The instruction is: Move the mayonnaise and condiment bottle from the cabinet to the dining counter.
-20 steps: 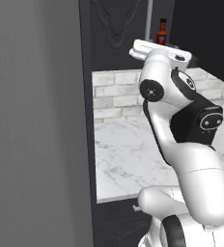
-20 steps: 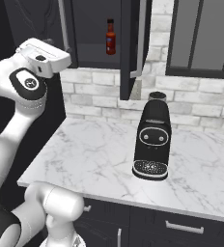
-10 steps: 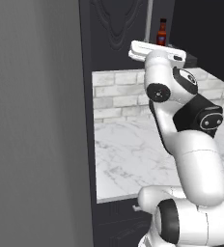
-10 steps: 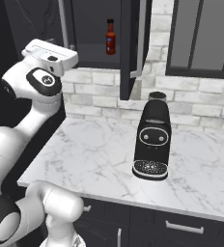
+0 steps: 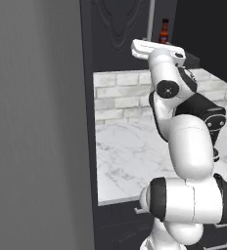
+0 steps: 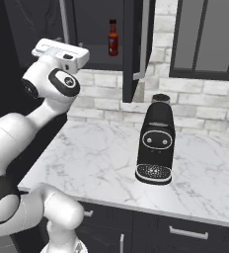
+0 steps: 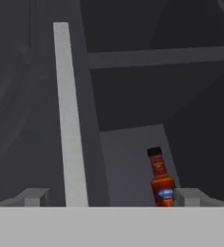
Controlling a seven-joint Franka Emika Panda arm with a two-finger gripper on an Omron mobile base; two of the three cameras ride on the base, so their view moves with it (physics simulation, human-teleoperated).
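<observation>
Nearest the cameras, the white arm rises in a folded bend over the marble surface (image 6: 96, 163), its hand section raised level with the bottom edge of the cabinet (image 6: 94, 29).

Gripper (image 7: 111, 197): in the hand view the two finger tips sit far apart at the bottom, one left, one right, nothing between them. Released, jaws spread wide, holding nothing.

On the surface, right of the arm in the right base view, a black coffee machine (image 6: 156, 146) stands upright, well apart from the arm. White brick backsplash (image 6: 195, 99) behind it, a dark-framed window (image 6: 205, 37) above that.

Farther back and higher: the cabinet, black, one panelled door (image 6: 133, 44) swung open edge-on with a slim metal bar handle (image 6: 146, 34) (a pale vertical bar in the hand view is likely another such handle, cannot confirm).

Condiment bottle (image 6: 113, 38): inside the open cabinet, standing upright on its shelf (image 7: 133, 159), apart from the gripper. Slim, red-orange body, narrow neck, dark cap; the hand view shows a small blue patch on the label low on the body. In that view it sits just inside the right finger tip's line, beyond it. From the left base view its cap and neck (image 5: 164, 31) peek above the arm's hand section.

Drawer fronts (image 6: 185, 230) with short handles run below the surface.
</observation>
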